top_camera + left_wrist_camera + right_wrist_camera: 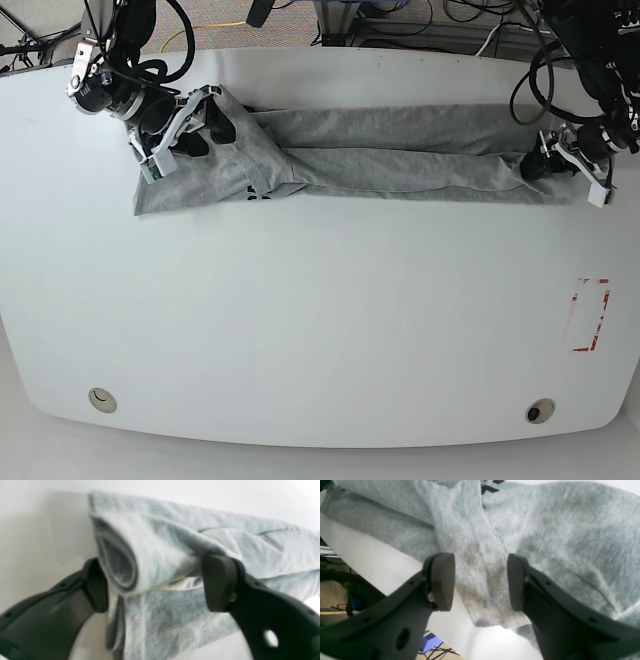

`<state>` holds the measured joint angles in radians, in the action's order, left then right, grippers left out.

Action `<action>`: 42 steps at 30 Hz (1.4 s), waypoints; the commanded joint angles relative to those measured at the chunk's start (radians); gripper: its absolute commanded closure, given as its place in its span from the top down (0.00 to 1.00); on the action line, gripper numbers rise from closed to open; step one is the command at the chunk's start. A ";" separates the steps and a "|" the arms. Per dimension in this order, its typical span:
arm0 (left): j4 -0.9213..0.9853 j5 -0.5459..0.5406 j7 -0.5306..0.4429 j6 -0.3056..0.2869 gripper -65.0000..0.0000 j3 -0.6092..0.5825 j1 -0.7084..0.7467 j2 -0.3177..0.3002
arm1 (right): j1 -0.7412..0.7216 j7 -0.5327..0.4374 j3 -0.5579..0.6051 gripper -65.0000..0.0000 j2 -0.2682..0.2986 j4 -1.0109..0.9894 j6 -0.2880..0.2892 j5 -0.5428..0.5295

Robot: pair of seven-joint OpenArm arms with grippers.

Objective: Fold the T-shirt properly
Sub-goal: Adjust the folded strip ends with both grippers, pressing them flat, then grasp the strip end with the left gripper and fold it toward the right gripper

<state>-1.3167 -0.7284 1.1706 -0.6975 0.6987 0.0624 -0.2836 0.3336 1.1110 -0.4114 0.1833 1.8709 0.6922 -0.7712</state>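
Shirt (390,155) lies as a long folded strip across the far side of the table (320,330). Left gripper (155,585) is closing on a rolled end; right gripper (481,582) hangs open over fabric. Soft, light, floppy stuff, so I'd grab through all layers near the ends.

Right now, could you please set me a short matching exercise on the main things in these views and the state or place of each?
Column one:
1. T-shirt
2. Left gripper
3. Right gripper
4. Red-marked rectangle

Column two:
a. Open, fingers either side of a grey fold near the black lettering
b. Laid out in a long band across the far side of the white table
c. On the bare tabletop, apart from the cloth
d. Fingers around a rolled end of cloth

Pairs: 1-b, 2-d, 3-a, 4-c
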 commanded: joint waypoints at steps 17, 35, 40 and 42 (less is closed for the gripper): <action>-0.014 0.011 -0.031 -0.001 0.07 -0.001 0.009 -0.007 | -0.055 -0.052 -0.002 0.40 0.040 -0.195 0.006 -0.023; -0.406 0.011 -0.028 -0.001 0.08 -0.087 0.119 -0.033 | -0.070 -0.108 0.064 0.17 0.060 -0.359 0.006 -0.023; -0.536 0.010 -0.016 -0.001 0.08 -0.198 0.130 -0.029 | -0.067 -0.110 0.068 0.17 0.057 -0.359 0.006 -0.023; -0.568 0.010 0.009 -0.001 0.08 -0.233 0.135 -0.016 | -0.067 -0.110 0.068 0.17 0.057 -0.359 0.006 -0.023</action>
<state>-1.8423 -0.6998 1.1702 -0.6960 0.4774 0.1997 -0.2977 0.2619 0.9695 -0.3412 0.2298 1.5089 0.7071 -0.8261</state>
